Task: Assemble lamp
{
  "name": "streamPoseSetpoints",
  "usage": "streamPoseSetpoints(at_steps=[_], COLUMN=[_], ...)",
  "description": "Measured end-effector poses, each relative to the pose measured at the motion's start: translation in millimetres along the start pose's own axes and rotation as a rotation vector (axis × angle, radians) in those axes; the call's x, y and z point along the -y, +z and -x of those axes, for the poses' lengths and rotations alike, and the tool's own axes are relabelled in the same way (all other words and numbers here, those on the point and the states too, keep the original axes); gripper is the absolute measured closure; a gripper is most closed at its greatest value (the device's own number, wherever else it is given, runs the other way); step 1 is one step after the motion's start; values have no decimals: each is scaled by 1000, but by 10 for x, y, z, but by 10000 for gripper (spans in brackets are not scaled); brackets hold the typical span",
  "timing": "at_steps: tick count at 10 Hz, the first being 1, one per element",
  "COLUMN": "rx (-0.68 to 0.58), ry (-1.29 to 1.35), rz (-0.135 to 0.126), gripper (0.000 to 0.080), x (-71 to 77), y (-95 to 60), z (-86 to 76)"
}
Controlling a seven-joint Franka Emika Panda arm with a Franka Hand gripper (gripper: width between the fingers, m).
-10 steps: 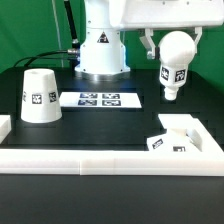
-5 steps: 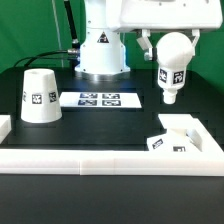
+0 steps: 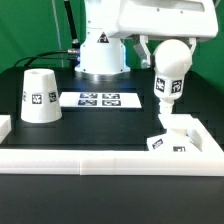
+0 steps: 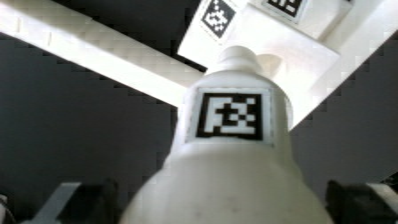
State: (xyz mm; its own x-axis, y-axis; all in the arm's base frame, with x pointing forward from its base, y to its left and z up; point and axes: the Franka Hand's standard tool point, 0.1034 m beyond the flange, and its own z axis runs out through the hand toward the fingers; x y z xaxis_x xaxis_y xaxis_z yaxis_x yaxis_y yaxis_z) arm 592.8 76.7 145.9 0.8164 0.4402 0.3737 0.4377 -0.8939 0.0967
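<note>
My gripper is shut on the white ball-shaped bulb and holds it in the air, neck down and a little tilted, above the blocky square base at the exterior view's right. In the wrist view the bulb fills the middle, its tagged neck pointing toward the base below. Dark fingers show on both sides of the bulb. The cone shade stands on the table at the exterior view's left, apart from the gripper.
The marker board lies flat in front of the robot's pedestal. A long white border rail runs along the front, with the base resting against its corner. The rail also shows in the wrist view.
My gripper has carried the bulb down and slightly toward the exterior view's left, closer over the base. The shade and base have not moved.
</note>
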Motion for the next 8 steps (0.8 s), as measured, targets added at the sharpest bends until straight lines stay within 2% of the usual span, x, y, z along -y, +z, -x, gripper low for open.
streamPoseSetpoints(at_steps=[2,5,8], rx=[0,5,3], ry=[8,5,-4], rz=[-2,-16,-19], gripper=[223,223,223], x=[21,211,243], y=[9,43,61], z=[7,9,-30])
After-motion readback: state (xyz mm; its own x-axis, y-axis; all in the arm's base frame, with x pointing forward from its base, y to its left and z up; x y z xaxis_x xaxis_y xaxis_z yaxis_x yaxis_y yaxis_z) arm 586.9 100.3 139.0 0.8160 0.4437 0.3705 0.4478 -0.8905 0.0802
